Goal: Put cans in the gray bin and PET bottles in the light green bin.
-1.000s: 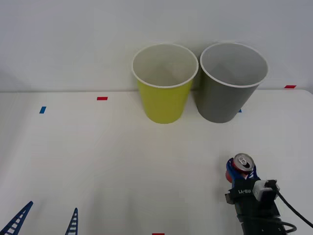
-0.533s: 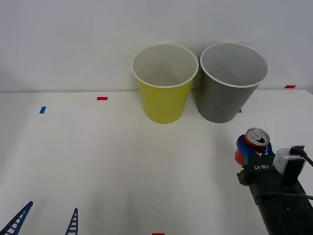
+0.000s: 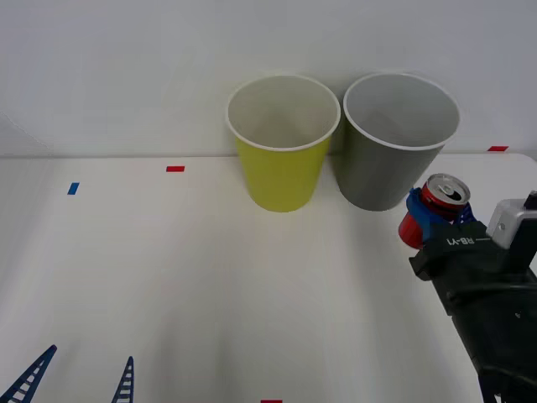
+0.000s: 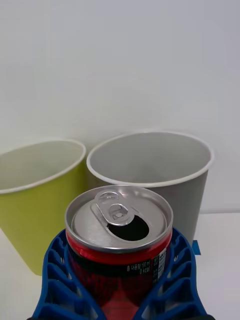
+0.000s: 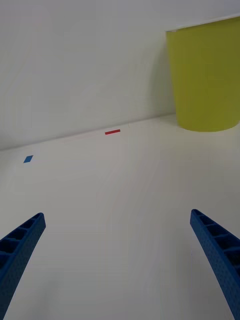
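A small red can [image 3: 438, 204] with a silver top and open pull tab is held upright in the air by my right gripper [image 3: 430, 217], which is shut on it just right of and in front of the gray bin [image 3: 394, 143]. From the right wrist view the can [image 4: 120, 242] sits between the blue fingers [image 4: 55, 280], facing the gray bin [image 4: 155, 175] with the light green bin [image 4: 37, 195] beside it. The light green bin [image 3: 283, 143] stands left of the gray one at the back of the table. My left gripper [image 3: 80, 379] rests open at the near left edge.
Small red tape marks [image 3: 174, 169] and a blue mark [image 3: 73, 188] lie on the white table [image 3: 210, 285]. A white wall rises right behind the bins. The left wrist view looks over bare table toward the light green bin [image 5: 207, 80].
My right gripper has lifted the can off the table and carried it up and toward the back right, closer to the gray bin. The left arm has not moved.
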